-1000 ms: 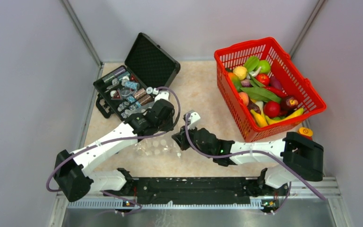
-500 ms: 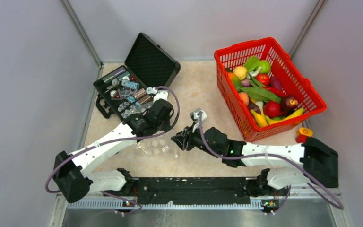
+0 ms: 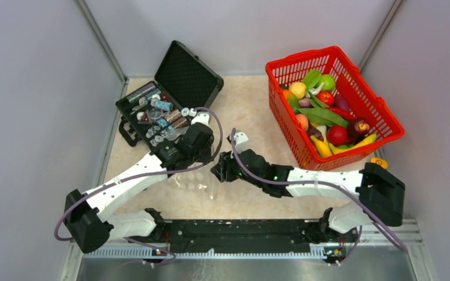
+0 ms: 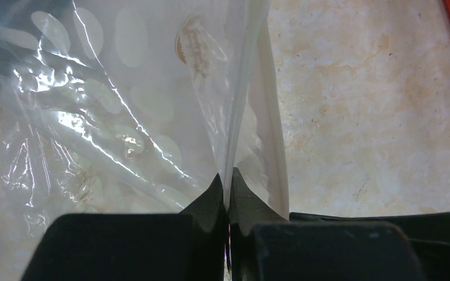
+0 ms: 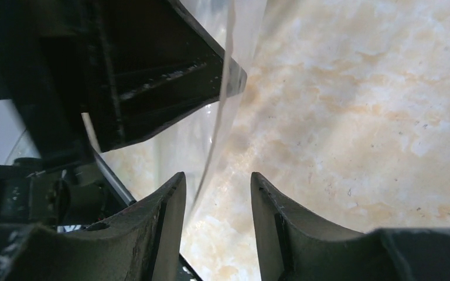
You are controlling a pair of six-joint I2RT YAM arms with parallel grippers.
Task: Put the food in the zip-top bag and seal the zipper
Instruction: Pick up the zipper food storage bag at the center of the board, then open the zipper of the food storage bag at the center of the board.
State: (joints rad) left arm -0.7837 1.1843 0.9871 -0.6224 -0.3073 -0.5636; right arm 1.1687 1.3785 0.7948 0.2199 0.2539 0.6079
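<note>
The clear zip-top bag (image 3: 190, 180) lies in front of the arms, with its right edge lifted. My left gripper (image 3: 204, 157) is shut on the bag's edge in the left wrist view (image 4: 228, 178), right at the whitish zipper (image 4: 241, 99), and the bag (image 4: 111, 111) spreads away to the left. My right gripper (image 3: 218, 170) is open (image 5: 217, 178) close beside the left one. The bag's edge (image 5: 214, 140) runs between its fingers, nearer the left finger, and is not gripped. The food (image 3: 323, 111) is piled in the red basket. No food shows inside the bag.
The red mesh basket (image 3: 334, 55) stands at the back right. An open black case (image 3: 170, 99) of small metal parts stands at the back left, just behind the left gripper. A small yellow and red piece (image 3: 378, 160) lies by the basket's near corner.
My right gripper turned and moved a little left and back, up to the left gripper and the bag's lifted edge. The left gripper has closed on that edge.
</note>
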